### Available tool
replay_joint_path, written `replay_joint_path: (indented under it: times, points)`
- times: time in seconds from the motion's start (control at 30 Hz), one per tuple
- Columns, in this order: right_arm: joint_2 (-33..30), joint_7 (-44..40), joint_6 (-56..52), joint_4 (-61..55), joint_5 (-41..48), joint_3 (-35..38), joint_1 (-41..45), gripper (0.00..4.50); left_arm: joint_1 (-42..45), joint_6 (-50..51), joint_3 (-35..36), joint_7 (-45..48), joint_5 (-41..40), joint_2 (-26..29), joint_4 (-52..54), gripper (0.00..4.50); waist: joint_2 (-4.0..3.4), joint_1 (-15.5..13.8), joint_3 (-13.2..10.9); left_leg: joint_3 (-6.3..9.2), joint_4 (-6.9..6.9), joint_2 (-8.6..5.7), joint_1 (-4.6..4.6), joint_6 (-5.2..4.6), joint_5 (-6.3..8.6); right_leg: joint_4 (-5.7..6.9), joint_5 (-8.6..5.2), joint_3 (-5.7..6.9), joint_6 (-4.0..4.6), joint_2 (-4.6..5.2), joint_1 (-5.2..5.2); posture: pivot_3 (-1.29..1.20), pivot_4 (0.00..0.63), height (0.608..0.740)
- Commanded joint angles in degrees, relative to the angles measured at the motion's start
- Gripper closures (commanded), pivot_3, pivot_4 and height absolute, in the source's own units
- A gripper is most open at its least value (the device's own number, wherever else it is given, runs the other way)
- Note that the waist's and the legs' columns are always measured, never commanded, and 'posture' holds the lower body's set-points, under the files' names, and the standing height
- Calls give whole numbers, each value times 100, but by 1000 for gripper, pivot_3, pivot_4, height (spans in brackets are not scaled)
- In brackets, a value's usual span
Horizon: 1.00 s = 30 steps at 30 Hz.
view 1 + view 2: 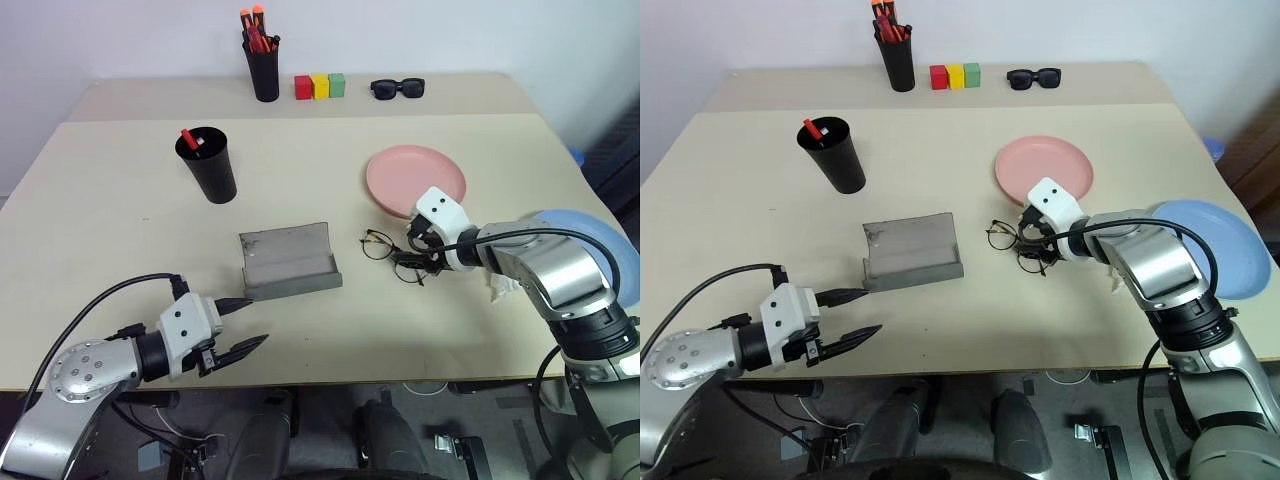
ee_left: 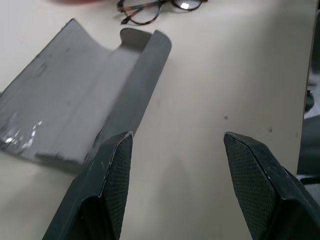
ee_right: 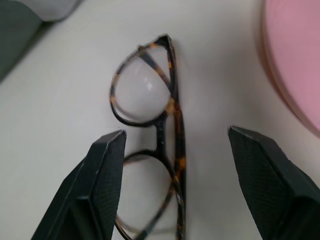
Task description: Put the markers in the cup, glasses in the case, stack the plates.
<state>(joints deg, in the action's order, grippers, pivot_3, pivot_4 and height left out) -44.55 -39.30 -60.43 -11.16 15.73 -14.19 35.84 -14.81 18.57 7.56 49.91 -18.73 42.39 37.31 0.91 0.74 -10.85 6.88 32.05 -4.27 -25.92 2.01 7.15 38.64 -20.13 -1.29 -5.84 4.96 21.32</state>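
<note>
On the beige table (image 1: 120, 200) the grey case (image 1: 288, 261) lies open near the middle, with the pink plate (image 1: 415, 180) beyond it to my right, the blue plate (image 1: 1210, 245) partly hidden behind my right arm, and the glasses (image 3: 155, 150) resting between case and pink plate. My right gripper (image 3: 172, 150) stands wide astride them without touching, and my left gripper (image 2: 175, 145) hovers wide and empty just beside the case's near edge. Light, thin-framed and fragile, the glasses should probably be pinched gently at the bridge; one lens is cut off in the right wrist view, and the black cup (image 1: 208, 164) shows one red-capped marker (image 1: 188, 138), anything else inside being hidden.
</note>
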Motion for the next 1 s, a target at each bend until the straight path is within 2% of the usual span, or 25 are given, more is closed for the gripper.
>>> replay_joint_path:
  times: [0.03,0.3,0.37,0.5,0.53,0.77,0.9,1.0]
  points:
    - [-118,22,128,-285,-182,-12,-23,1242,117,-18,-103,-116,28,-21,157,1557,0,-2,0,0,0,0,0,0,0,0,0,0,0,0,0,0,150,734]
    - [12,186,71,-520,-455,-187,-76,1242,392,152,-337,-306,-4,-36,220,1557,0,1,0,-1,1,0,0,-1,0,0,8,0,-16,-1,-1,0,150,734]
    - [28,188,44,-555,-465,-188,-72,2056,413,173,-347,-329,-22,-20,231,1557,0,6,0,-2,1,0,0,-1,0,0,9,0,-17,-2,-2,0,150,734]
    - [-17,155,47,-624,-548,-257,-53,4102,441,238,-328,-347,-66,8,281,1557,0,1,0,-1,1,0,0,-1,0,0,9,0,-17,-3,-1,0,150,734]
    - [-19,154,48,-634,-570,-266,-44,4456,449,247,-320,-359,-72,6,283,1557,0,0,0,-1,1,0,0,-1,0,0,9,0,-17,-3,-1,0,150,734]
    - [7,40,399,-782,-713,-322,141,4456,315,148,-112,-602,-112,-158,163,1557,0,11,0,-2,2,0,1,-1,0,0,9,0,-17,-2,-2,0,150,734]
    - [48,-263,1028,-1009,-754,-410,354,4456,38,40,324,-709,-188,-329,-71,1557,-3,26,0,-7,0,4,2,-1,1,2,10,-3,-19,-5,1,0,150,734]
    - [435,-453,1553,-1165,-870,-791,808,4456,-318,-264,904,-709,-91,-381,-490,1557,-3,46,0,-6,1,9,2,-1,1,1,11,-2,-20,-10,0,0,150,734]
